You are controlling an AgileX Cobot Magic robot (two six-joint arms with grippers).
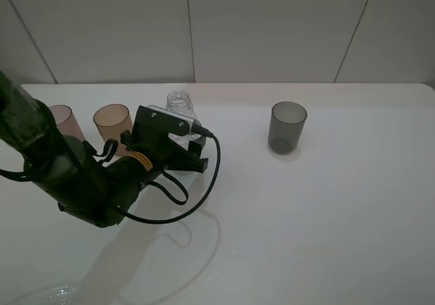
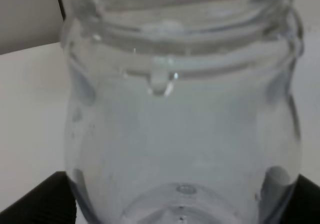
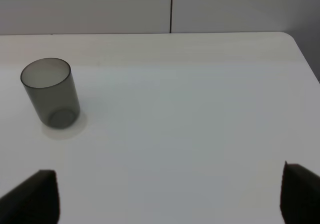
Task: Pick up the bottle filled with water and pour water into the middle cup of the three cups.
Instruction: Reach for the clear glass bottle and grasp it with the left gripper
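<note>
Flanking bottle (image 2: 180, 109) with left gripper (image 2: 177, 204); cannot tell whether clamped.
Hides bottle's lower half from above; amber cup (image 1: 113, 123) just beside bottle, grey cup (image 1: 287, 126) well apart; right gripper (image 3: 170, 196) spread wide.

Plain white table (image 1: 326, 217) is taking up pretty much the whole scene, its rounded far right corner (image 3: 287, 34) just showing. A pale grey panelled wall (image 1: 272, 26) is running along the far edge, with thin dark seams (image 1: 191, 30) splitting it up. Light is looking soft and even, and a small glare patch (image 1: 58, 293) is shining on the near left of the tabletop.
</note>
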